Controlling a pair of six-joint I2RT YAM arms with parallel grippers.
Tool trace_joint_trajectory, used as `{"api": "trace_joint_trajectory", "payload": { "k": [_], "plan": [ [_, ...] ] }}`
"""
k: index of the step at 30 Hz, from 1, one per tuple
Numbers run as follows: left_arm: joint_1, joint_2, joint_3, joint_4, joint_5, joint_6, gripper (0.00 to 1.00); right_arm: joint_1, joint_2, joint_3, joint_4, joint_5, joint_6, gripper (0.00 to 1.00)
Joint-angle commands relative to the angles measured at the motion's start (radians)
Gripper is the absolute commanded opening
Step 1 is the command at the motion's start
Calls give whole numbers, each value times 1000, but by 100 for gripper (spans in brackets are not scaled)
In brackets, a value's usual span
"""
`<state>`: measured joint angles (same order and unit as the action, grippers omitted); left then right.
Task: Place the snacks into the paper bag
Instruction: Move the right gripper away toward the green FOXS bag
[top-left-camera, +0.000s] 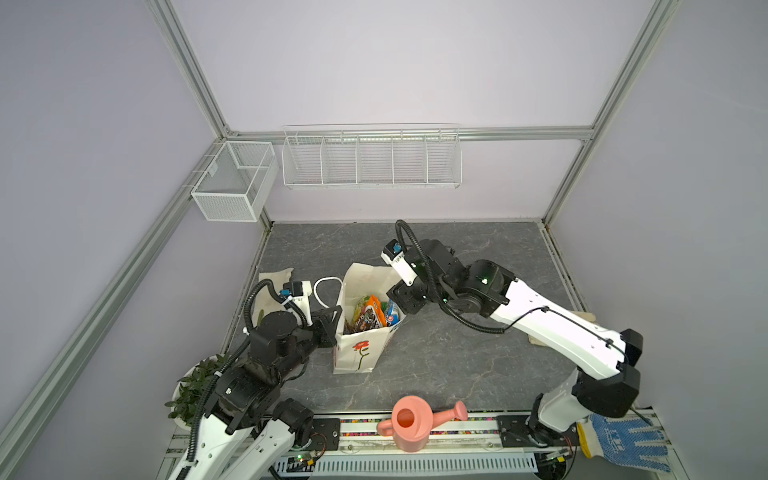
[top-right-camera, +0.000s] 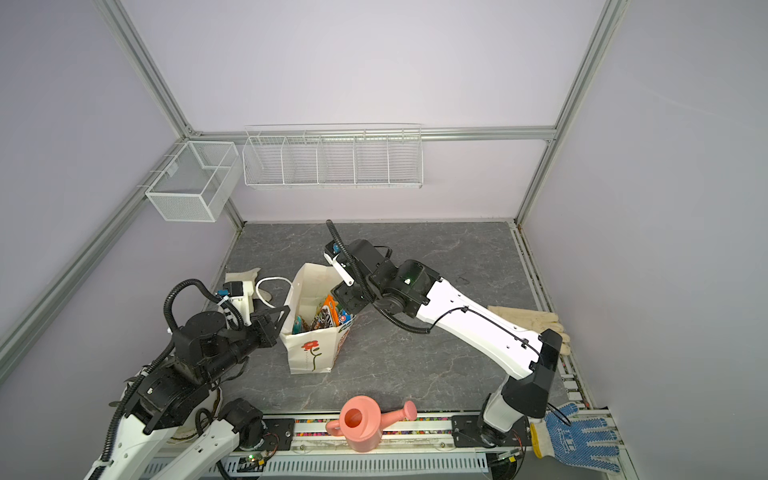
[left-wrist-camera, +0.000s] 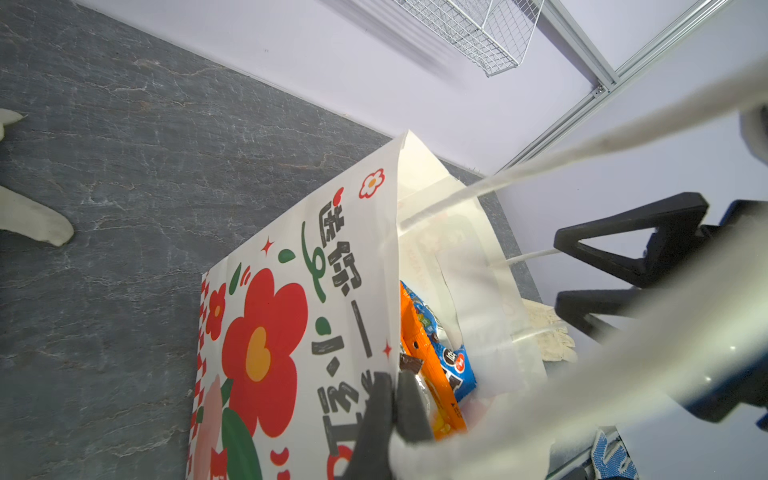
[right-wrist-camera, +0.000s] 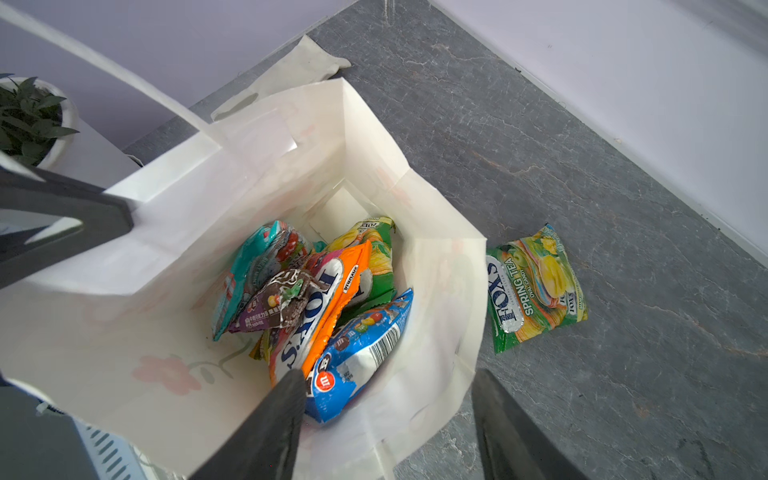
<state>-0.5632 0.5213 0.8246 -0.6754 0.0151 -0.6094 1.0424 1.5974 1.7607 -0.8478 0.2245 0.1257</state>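
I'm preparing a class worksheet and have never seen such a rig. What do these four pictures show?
Two robot arms with pincer grippers work on a grey table. Two pictures look down from overhead; two come from cameras on the wrists. The left gripper is shut on the rim of the paper bag, which holds several snacks. The right gripper is open at the bag's mouth, empty. One green FOX'S packet lies on the table beside the bag. A pink watering can stands nearby.

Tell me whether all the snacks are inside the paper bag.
No: a green-yellow FOX'S packet lies on the table outside the paper bag, beside its wall.
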Motion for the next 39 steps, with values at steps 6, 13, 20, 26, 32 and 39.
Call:
{"api": "trace_joint_trajectory", "payload": {
  "k": [6, 13, 20, 26, 32, 39],
  "plan": [
    [-1, -17, -10, 31, -12, -5, 0, -19, -60, -30, 19, 27, 23, 69],
    [-1, -18, -8, 28, -15, -4, 0, -74, -132, -81, 44, 13, 54, 72],
    [-1, -14, -5, 31, -15, -4, 0, -163, -242, -194, 112, -59, 105, 75],
    [-1, -10, -1, 34, -15, -3, 0, -238, -309, -273, 137, -103, 140, 77],
    [-1, 1, 6, 36, -14, -1, 0, -315, -364, -353, 169, -158, 179, 78],
    [-1, 7, 6, 36, -15, 0, 0, -377, -403, -400, 201, -235, 210, 80]
  ]
}}
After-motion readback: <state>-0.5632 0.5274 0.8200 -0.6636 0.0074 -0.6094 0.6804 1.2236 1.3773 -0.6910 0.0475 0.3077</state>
